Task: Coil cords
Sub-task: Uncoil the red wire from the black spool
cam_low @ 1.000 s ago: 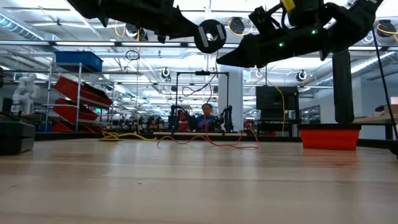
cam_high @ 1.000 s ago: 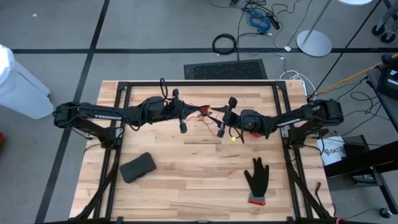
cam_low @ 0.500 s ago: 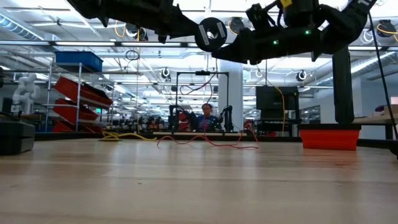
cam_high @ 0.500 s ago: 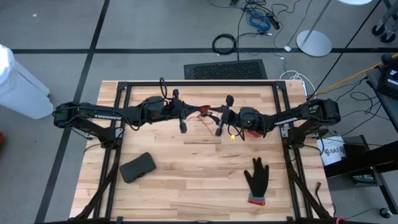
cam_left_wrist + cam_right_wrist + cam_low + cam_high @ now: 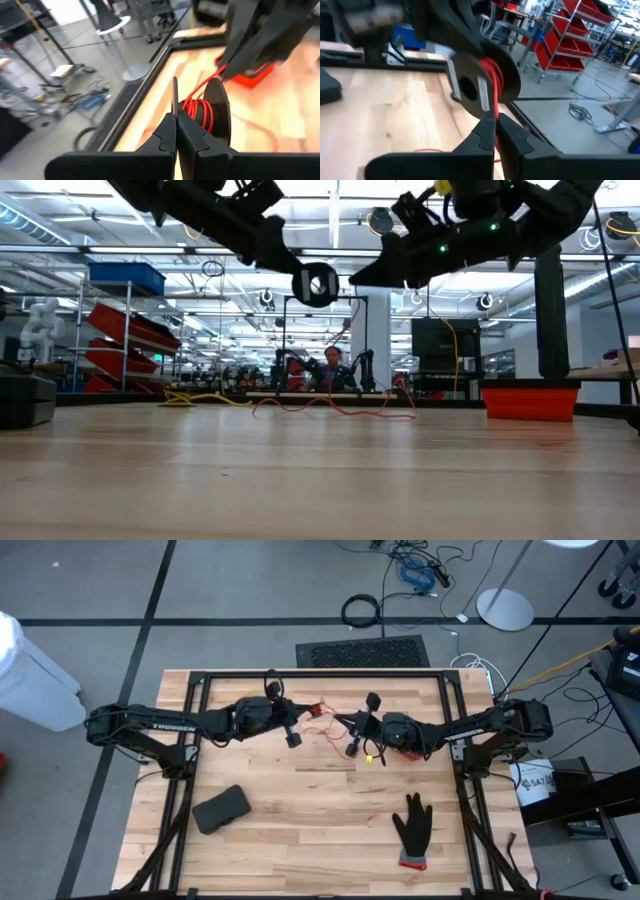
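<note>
A small black spool (image 5: 318, 284) wound with the red cord (image 5: 200, 109) hangs high above the table's middle, between my two grippers. My left gripper (image 5: 175, 125) reaches in from the table's left and is shut on the spool (image 5: 293, 738). My right gripper (image 5: 495, 125) comes from the table's right, right beside the spool (image 5: 470, 90), and is shut on the red cord. The cord's loose part (image 5: 340, 406) trails in slack curves on the table toward the far edge. My left gripper pinches the rim of one spool flange (image 5: 175, 97) between its two fingers. It comes from the table's left, slanting slightly down. The spool is lifted clear of the table. My right gripper pinches the single red strand (image 5: 494, 111) just where it leaves the spool's winding. It comes about level from the table's right. The short stretch from the winding to its fingers (image 5: 212, 82) runs straight.
A black glove (image 5: 412, 828) lies near the front right, and a flat black pouch (image 5: 221, 808) lies near the front left. A red bin (image 5: 528, 400) stands on the table under my right arm. The dark frame (image 5: 320, 674) runs along the far edge.
My left gripper has tipped downward and rolled, so the spool has sunk a little and swung toward the table's left. My right gripper has stayed in place beside the spool and has shut on the red cord.
</note>
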Robot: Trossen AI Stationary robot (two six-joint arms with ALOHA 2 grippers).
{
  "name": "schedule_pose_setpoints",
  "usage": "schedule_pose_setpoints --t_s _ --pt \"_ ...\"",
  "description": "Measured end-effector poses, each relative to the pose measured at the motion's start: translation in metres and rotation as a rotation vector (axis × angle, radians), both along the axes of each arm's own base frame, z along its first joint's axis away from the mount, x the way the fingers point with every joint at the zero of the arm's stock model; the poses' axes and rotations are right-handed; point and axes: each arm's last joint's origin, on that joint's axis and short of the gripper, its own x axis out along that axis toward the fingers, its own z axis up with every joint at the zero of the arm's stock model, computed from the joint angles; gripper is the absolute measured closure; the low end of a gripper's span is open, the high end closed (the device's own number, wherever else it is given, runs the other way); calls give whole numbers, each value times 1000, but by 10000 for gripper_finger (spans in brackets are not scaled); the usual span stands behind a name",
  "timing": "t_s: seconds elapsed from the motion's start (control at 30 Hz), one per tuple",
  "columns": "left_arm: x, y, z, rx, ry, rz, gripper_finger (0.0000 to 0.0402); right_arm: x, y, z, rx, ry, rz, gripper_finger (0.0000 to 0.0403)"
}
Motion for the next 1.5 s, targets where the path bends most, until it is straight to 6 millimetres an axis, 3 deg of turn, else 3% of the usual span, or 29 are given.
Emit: schedule_pose_setpoints --t_s 0.23,0.43,0.73,0.97,1.2,1.33,1.5 --pt "8 5 -8 64 -3 113 402 15 15 18 2 -48 215 403" --pt "23 8 -8 33 -186 148 402 39 15 11 54 102 273 403" --pt "17 -2 7 -17 -254 77 402 28 2 -10 60 335 -83 403" --pt "7 -19 8 -71 -156 21 402 16 -4 4 39 321 -242 403" --pt "1 -25 -12 10 58 189 402 16 27 34 -32 183 -29 403" --pt "1 -24 -11 29 43 239 402 19 53 40 -50 121 185 403" --pt "5 -24 0 11 -97 251 402 22 69 31 -4 134 259 403"
